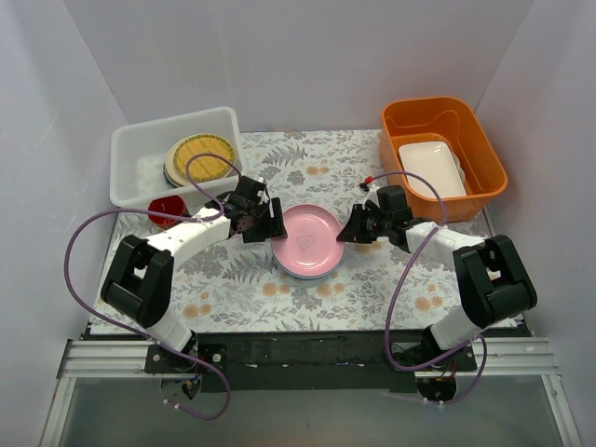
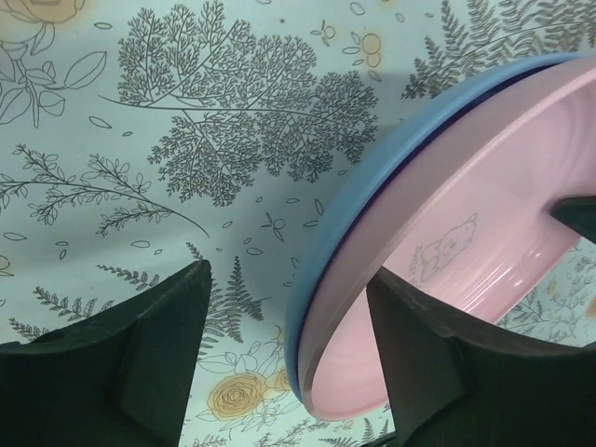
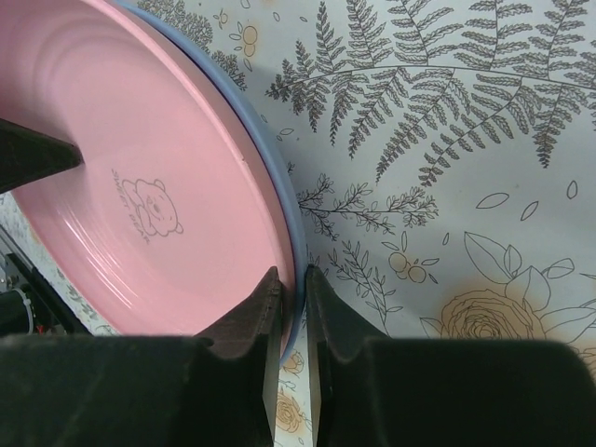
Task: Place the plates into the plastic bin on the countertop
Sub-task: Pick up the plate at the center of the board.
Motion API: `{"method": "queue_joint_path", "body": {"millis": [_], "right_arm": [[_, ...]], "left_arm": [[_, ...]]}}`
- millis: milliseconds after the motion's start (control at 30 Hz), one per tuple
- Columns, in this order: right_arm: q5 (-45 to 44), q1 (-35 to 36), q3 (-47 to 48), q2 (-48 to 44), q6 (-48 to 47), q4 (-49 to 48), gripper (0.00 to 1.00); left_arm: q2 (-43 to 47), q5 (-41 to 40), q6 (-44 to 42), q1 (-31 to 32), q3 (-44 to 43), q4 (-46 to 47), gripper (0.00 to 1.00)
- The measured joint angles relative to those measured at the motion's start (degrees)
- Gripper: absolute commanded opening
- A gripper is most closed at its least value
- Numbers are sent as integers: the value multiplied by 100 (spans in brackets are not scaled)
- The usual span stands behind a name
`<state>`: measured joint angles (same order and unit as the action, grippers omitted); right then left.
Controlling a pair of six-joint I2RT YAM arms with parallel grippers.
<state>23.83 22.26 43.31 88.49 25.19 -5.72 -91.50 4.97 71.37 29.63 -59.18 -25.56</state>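
Rim pinch, far side unsupported.
Right gripper (image 3: pixel 291 279) clamps pink plate (image 3: pixel 140 140) atop light blue plate (image 2: pixel 335 233); left gripper (image 2: pixel 287 279) gapes: we fear slippage.

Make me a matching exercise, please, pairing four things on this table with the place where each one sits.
Things:
1. pink plate
2. yellow plate
3. white dish
4. red mug

Places:
A. in the orange tub
B. just outside the white bin
C. inside the white bin
D. at the middle of the countertop

Pairs: 1-D; 2-C; 3-A; 4-B
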Motion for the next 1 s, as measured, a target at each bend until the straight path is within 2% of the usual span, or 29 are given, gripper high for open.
{"method": "queue_joint_path", "body": {"millis": [600, 1000], "right_arm": [[212, 42, 0, 229, -46, -4, 9], [232, 63, 0, 374, -61, -4, 9]], "left_arm": [[363, 164, -50, 26, -496, 295, 54], [168, 544, -98, 164, -494, 398, 54]]}}
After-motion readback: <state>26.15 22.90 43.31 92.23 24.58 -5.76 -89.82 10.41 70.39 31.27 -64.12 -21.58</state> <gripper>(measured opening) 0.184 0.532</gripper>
